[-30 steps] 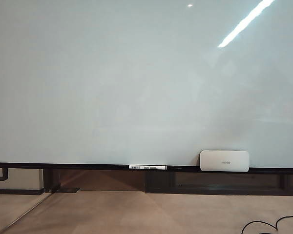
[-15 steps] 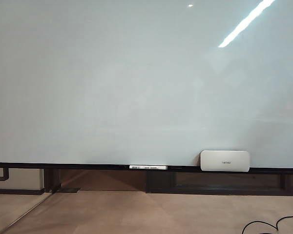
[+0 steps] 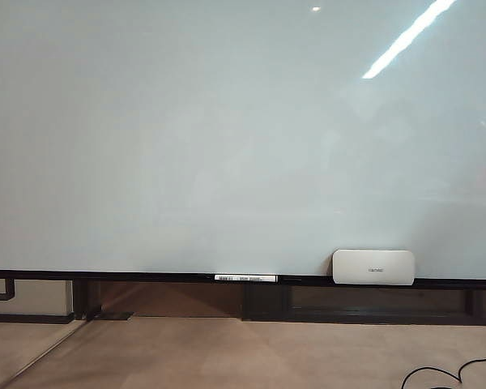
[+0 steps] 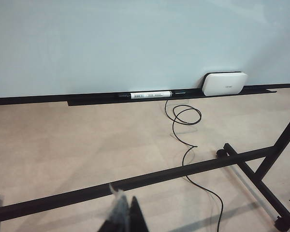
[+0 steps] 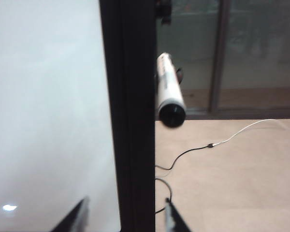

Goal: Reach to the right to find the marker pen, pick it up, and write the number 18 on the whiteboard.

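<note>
The whiteboard [image 3: 227,138] fills the exterior view, glossy and blank; the number 18 is not written yet. Neither gripper shows in the exterior view. In the right wrist view the marker pen [image 5: 170,94], a whitish barrel with a black end facing the camera, sticks out beside the board's dark edge frame [image 5: 130,121]. My right gripper [image 5: 126,205] is open, its fingers straddling that frame, well short of the pen. My left gripper [image 4: 124,212] hangs over the floor in front of the whiteboard [image 4: 135,38], fingers together, nothing held.
A barcode-labelled marker [image 3: 245,278] [image 4: 151,94] and a white eraser [image 3: 373,267] [image 4: 224,83] rest on the board's lower rail. A black cable [image 4: 183,130] curls across the floor. A black stand bar [image 4: 135,181] with castors crosses below the left gripper.
</note>
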